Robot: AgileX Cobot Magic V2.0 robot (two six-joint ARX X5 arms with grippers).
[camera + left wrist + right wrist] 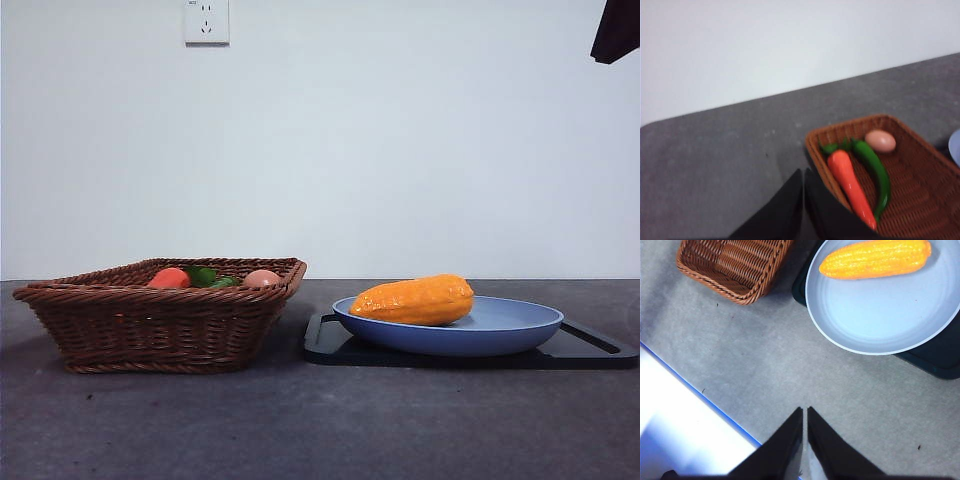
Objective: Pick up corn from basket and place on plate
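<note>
The bumpy orange-yellow toy corn (415,300) lies on its side on the round light-blue plate (500,335), well apart from the right gripper (805,412), whose jaws are together. Its long axis runs across the plate — tapered end toward the dark-brown wicker basket (150,325). Only the left wrist view shows the left gripper (803,175), jaws together, beside the basket.

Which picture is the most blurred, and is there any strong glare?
Left wrist view: softest, the carrot and basket look smeared. Front view: sharp, even light, a faint shadow under the plate. Right wrist view: sharp corn, with an overexposed white patch at one corner.
</note>
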